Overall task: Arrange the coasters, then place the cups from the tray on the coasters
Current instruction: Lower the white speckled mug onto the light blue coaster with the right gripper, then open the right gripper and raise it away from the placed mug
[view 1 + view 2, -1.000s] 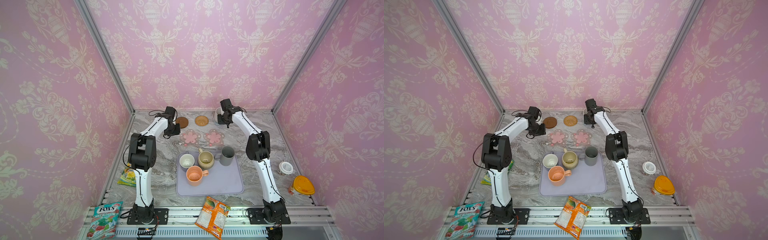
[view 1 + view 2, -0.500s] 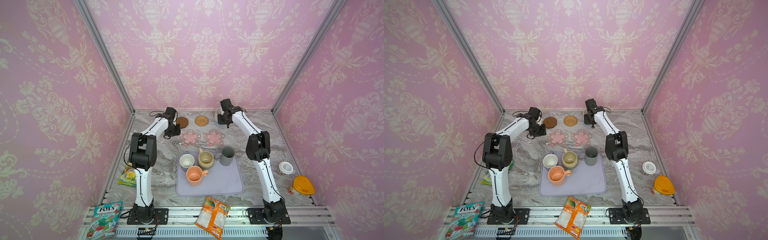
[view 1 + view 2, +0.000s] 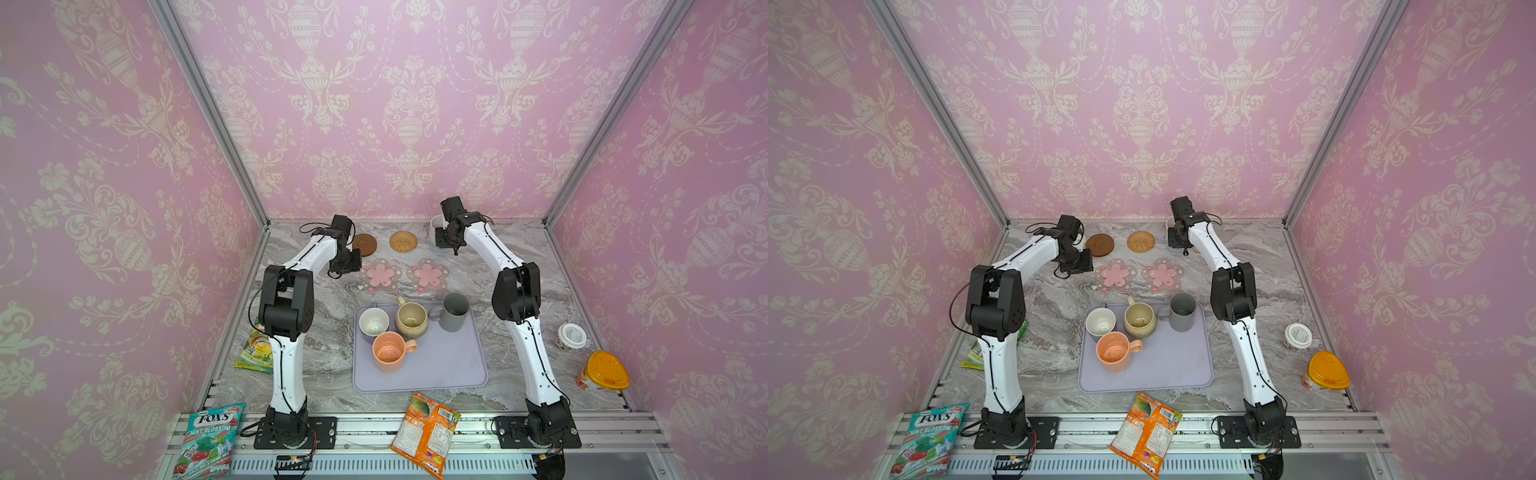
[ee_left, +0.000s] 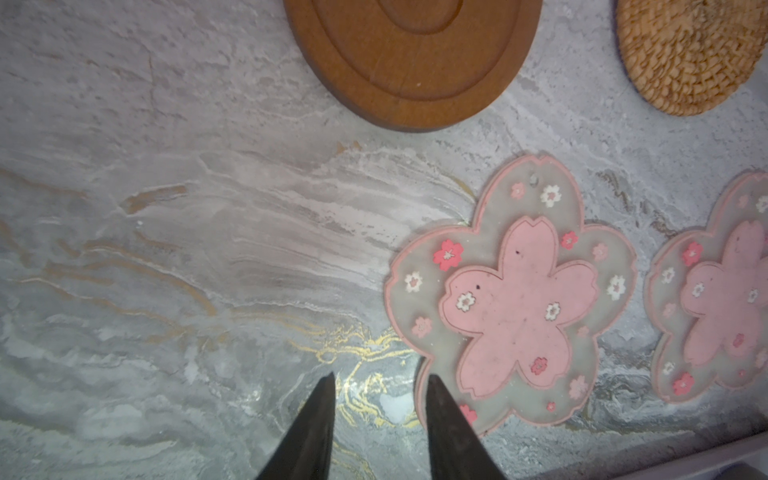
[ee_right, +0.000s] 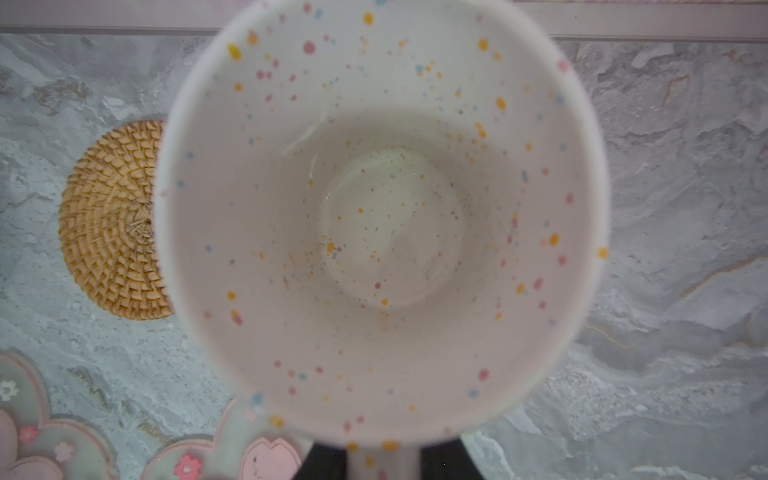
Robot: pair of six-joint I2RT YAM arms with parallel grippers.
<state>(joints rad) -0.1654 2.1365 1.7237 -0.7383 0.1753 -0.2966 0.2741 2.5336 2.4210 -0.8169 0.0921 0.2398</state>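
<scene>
While four mugs stand upright on the low-rimmed lavender-grey tray (image 3: 449,365), the fifth stands apart at the far right of the marbled bench (image 4: 166,208). On the tray, the white mug (image 3: 373,322), the rounded beige-olive mug (image 3: 411,319) and the tall dark grey mug (image 3: 456,311) line its far edge. The peach-orange mug (image 3: 389,352) sits nearer, just in front of the white one.

The fifth mug (image 5: 382,216) has a glossy white inside flecked with coloured dots (nothing in it). Its handle lies between the dark fingers of the right tool (image 5: 384,459); whether they pinch it cannot be told. Beside it lies the round woven rattan coaster (image 5: 110,220).

The left tool (image 4: 380,382) hangs released and empty, one tip over the edge of a clear petal-shaped pink-flower coaster (image 4: 515,299). Its twin (image 4: 727,299) lies alongside, and the ringed dark wooden coaster (image 4: 411,54) sits beyond them.
</scene>
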